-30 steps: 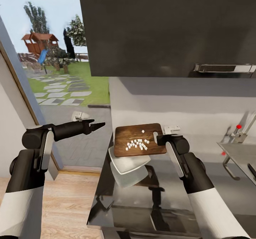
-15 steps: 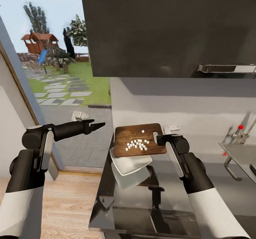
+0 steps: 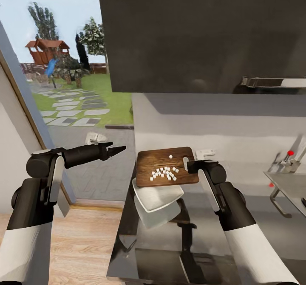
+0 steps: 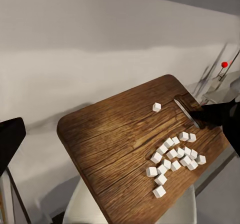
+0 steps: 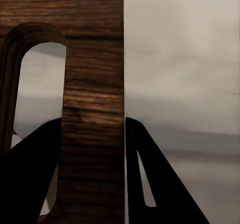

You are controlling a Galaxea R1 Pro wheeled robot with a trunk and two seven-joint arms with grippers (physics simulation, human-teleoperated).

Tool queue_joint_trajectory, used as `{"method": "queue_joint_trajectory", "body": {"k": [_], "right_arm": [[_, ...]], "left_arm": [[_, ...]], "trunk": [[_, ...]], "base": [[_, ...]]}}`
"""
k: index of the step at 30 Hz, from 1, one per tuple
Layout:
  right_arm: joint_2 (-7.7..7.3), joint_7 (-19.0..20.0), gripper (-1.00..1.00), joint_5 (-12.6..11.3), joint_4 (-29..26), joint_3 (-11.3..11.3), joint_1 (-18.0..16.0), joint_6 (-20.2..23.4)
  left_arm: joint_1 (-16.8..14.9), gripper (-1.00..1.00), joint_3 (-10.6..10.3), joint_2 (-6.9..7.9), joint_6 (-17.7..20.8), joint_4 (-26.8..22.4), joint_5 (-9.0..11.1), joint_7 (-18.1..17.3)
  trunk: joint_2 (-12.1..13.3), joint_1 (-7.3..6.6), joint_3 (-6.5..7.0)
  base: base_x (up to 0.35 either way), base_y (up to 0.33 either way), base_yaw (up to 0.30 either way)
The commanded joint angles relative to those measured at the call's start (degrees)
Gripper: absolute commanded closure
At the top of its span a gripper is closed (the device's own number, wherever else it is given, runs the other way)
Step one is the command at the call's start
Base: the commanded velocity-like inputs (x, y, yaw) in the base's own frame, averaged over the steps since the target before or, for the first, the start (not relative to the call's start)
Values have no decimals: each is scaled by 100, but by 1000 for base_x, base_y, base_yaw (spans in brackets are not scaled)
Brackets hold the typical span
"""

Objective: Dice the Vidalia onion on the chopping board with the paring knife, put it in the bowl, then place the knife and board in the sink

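Since the onion already lies as small white dice [image 3: 164, 173] on the chopping board [image 3: 153, 159], the cutting looks done, while tipping into the white bowl [image 3: 156, 195] just beneath remains. Right hand [image 3: 190, 166] grips the dark-grained board's slot-handle end, lifted above the tabletop [image 3: 204, 238]; left hand [image 3: 114, 151] hovers aside, open and empty. Beyond, the sink [image 3: 289, 183] awaits board and knife.

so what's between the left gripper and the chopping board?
Nothing. In the head view the left gripper hangs open beside the chopping board, with only the distant paved ground showing through the gap. The right gripper holds the board.
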Motion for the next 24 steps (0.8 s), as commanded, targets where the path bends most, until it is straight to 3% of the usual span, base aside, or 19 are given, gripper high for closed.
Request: {"method": "queue_joint_trajectory", "body": {"k": [1, 13, 19, 24], "right_arm": [[0, -57, 100, -62, -4, 6, -5, 15], [0, -26, 100, -64, -4, 6, -3, -44], [0, -25, 100, -64, -4, 14, -3, -325], [0, -24, 100, -64, -4, 234, -3, -373]], "left_arm": [[-6, -100, 5, 0, 45, -1, 11, -14], [-6, -100, 5, 0, 45, 0, 11, -14], [-6, -100, 5, 0, 45, 0, 11, -14], [-6, -100, 5, 0, 40, 0, 11, -14]], "trunk": [[-8, 2, -9], [-8, 2, -9], [-8, 2, -9], [-8, 2, -9]], "base": [[27, 17, 0], [4, 3, 0], [0, 0, 0], [0, 0, 0]]}}
